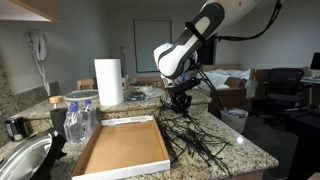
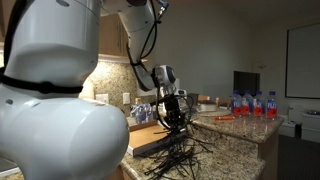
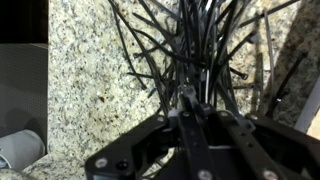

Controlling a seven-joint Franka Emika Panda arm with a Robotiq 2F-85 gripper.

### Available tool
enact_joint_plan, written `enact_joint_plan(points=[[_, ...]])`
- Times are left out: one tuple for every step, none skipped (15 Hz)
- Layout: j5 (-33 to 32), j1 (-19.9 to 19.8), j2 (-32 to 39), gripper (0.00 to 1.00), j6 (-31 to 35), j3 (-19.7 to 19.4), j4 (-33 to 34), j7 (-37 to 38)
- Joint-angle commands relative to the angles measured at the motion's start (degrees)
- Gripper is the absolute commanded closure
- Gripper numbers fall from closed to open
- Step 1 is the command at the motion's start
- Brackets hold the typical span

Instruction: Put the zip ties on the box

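Observation:
The zip ties [image 1: 197,137] are thin black strips in a spiky tangle on the granite counter, to the right of the box [image 1: 124,148]. The box is a wide, shallow brown cardboard tray with white edges, and it looks empty. My gripper [image 1: 181,101] hangs just above the tangle, shut on a clump of zip ties that dangle from it. In an exterior view the gripper [image 2: 173,117] holds the clump over the pile [image 2: 182,156], with the box [image 2: 146,141] beside it. In the wrist view the closed fingers [image 3: 189,100] pinch several zip ties [image 3: 200,45] fanning out over the counter.
A paper towel roll [image 1: 108,82] stands behind the box. Water bottles [image 1: 78,121], a metal pot lid [image 1: 25,160] and a black mug [image 1: 15,127] sit left of it. More bottles [image 2: 252,104] stand on the far counter. The counter edge lies right of the pile.

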Motion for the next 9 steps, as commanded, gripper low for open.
enact_joint_plan(points=[[-0.88, -0.94, -4.21, 0.9, -1.55, 2.22, -1.4, 1.68], [-0.73, -1.01, -4.41, 0.9, -2.11, 2.61, -0.95, 1.47], [-0.58, -1.05, -4.37, 0.9, -2.71, 2.98, -0.32, 1.68], [-0.38, -1.11, -4.41, 0.9, -3.26, 3.31, 0.09, 1.5], [-0.27, -1.09, -4.47, 0.9, -3.8, 3.65, 0.55, 1.63], [-0.23, -1.04, -4.57, 0.9, -4.15, 3.97, 0.85, 1.78], [-0.21, -0.94, -4.62, 0.9, -4.36, 4.31, 1.16, 1.92], [-0.07, -0.85, -4.62, 0.9, -4.48, 4.64, 1.55, 1.94], [-0.05, -0.73, -4.56, 0.9, -4.63, 4.98, 2.07, 2.12]])
